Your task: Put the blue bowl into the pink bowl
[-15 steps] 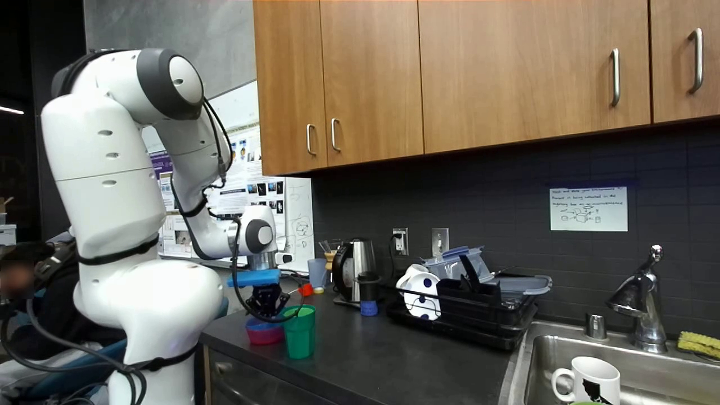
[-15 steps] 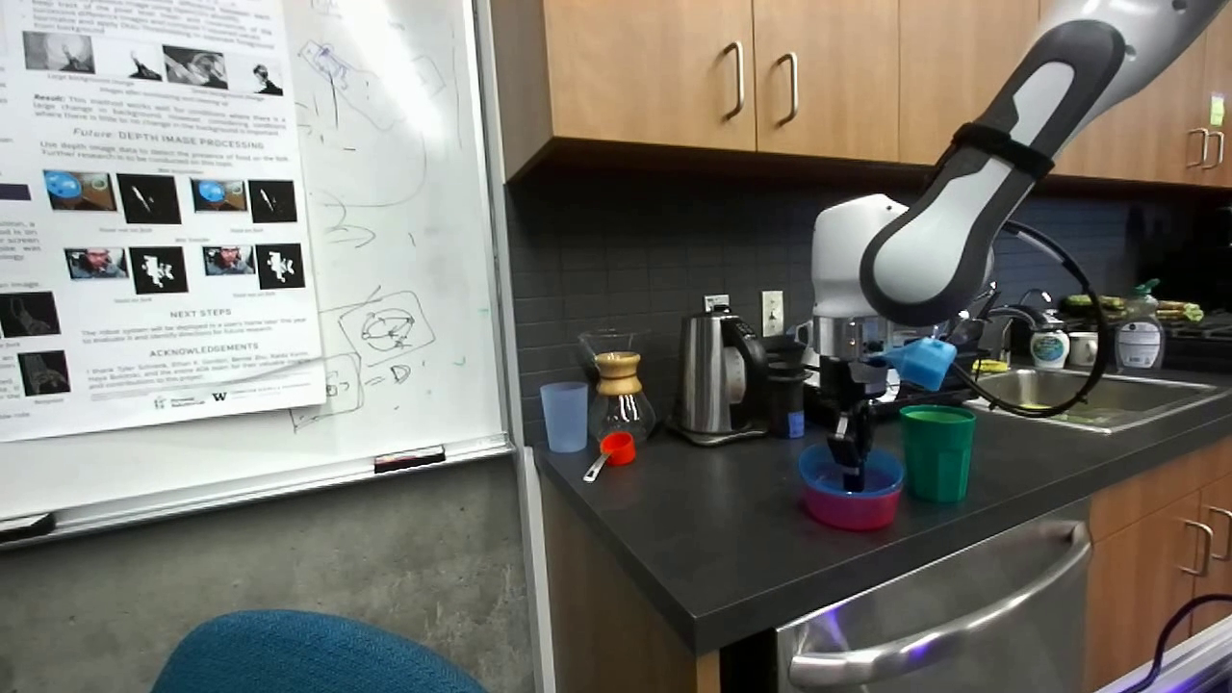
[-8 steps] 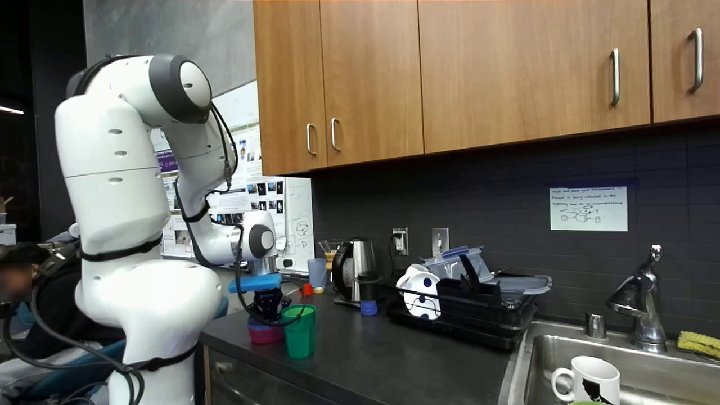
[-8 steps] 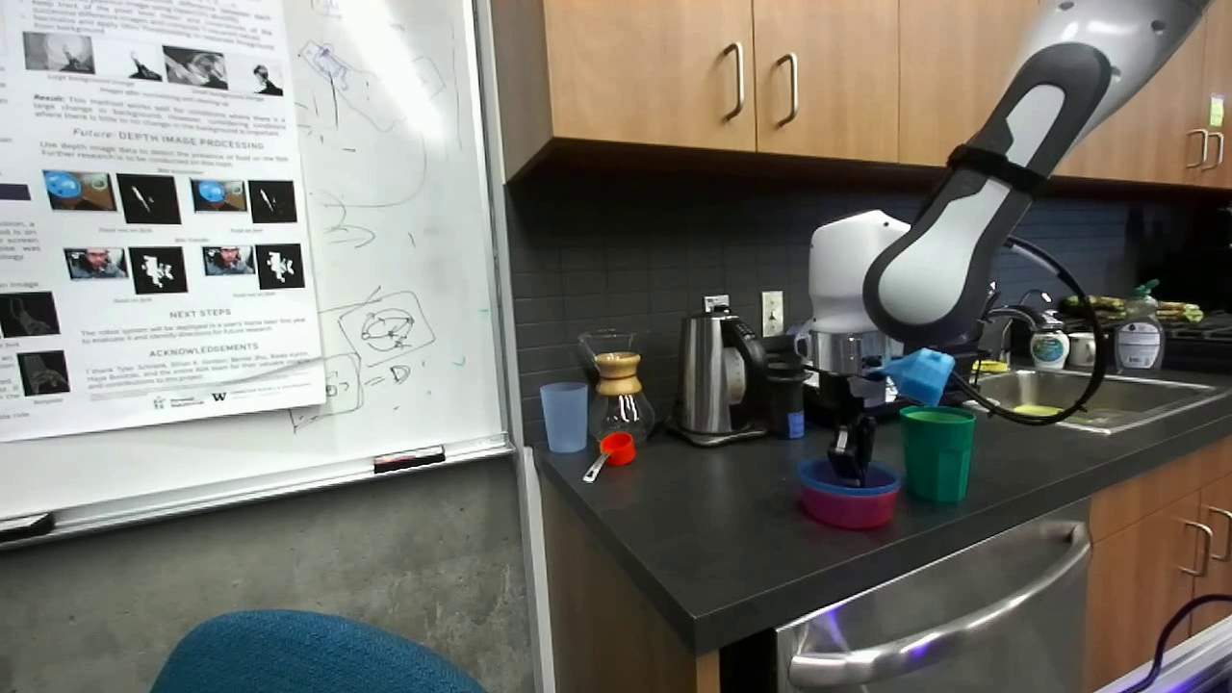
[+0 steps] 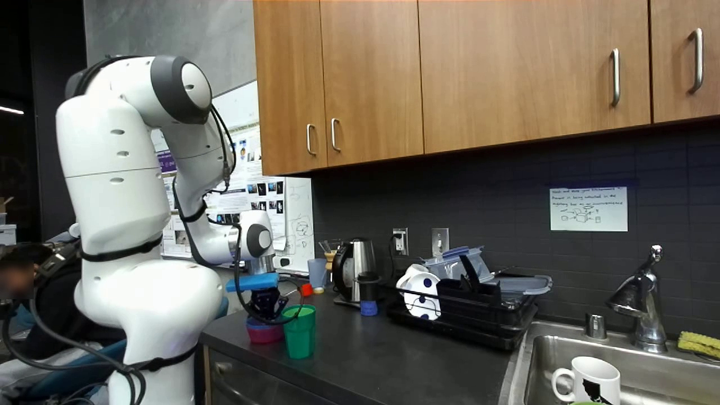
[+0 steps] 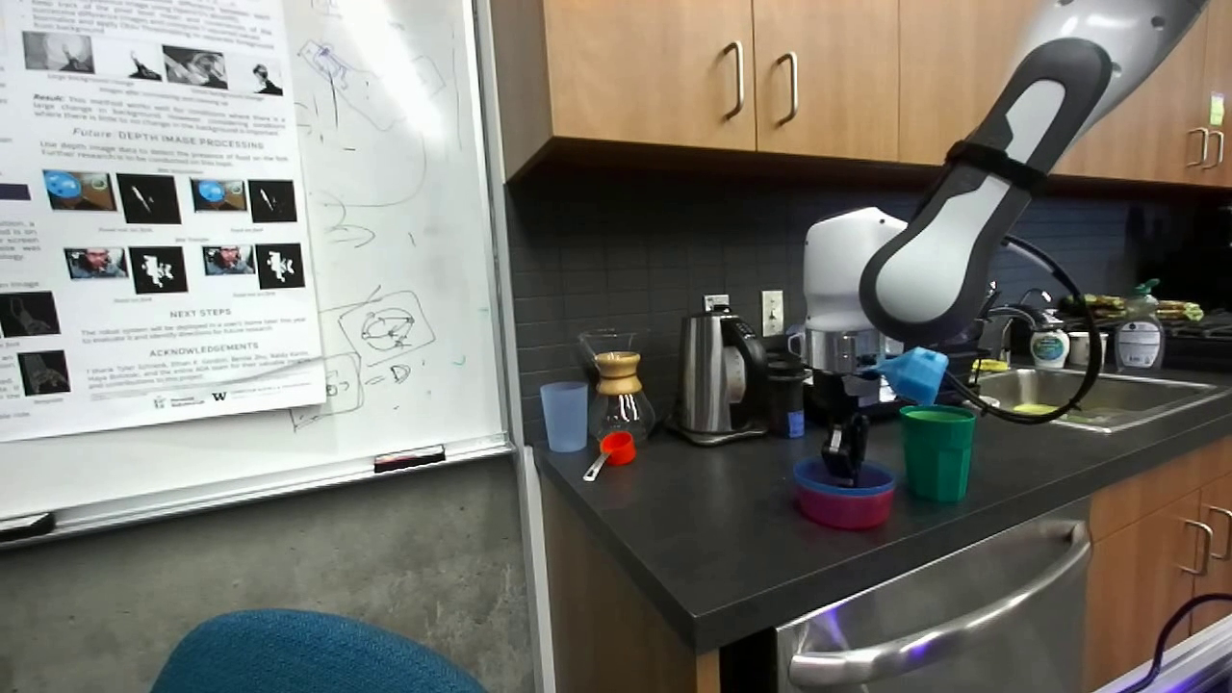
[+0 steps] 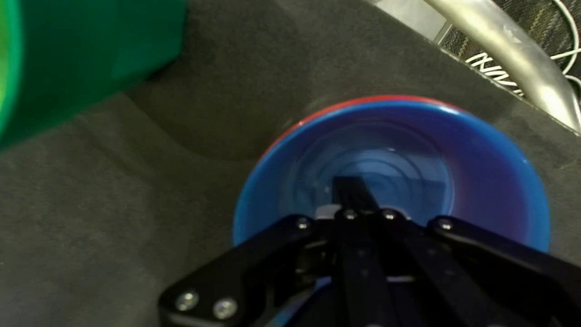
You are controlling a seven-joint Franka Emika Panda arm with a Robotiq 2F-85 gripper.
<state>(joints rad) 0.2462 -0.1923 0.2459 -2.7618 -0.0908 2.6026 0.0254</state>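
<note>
- Far left, in an exterior view: a pale-blue, tapered plastic cup [image 6: 565, 417] and a round red scoop [image 6: 619, 449] are resting near the end of the dark, flat counter [image 6: 674, 539], well apart from my work and presumably playing no part.
- Left of centre: a brushed-steel kettle [image 6: 706, 375] is standing back by the dark tiled wall [image 6: 616, 250], likely for the sake of the pale power outlet [image 5: 400, 241].
- Right of centre: the small, low, reddish-pink plastic bowl [image 6: 844, 509] is standing upright, serving as receiver.
- Within it: the shallow, bright-blue plastic bowl [image 7: 395, 165] is nesting, its rim riding above the pink one, probably because the two are nearly matching in width. I am judging the placing essentially complete.
- Above: my black, jointed gripper [image 6: 845, 478] is pointing down into the blue bowl, jaws pressed together, no bowl wall showing between them. The fingertips [image 7: 350, 190] are standing inside the rim, perhaps for pressing the bowl home; whether they are touching its floor, I cannot tell.
- Right: the tall, faceted green plastic cup [image 6: 937, 452] is standing just beside the bowls without touching, so a straight lift would be sparing it a knock.
</note>
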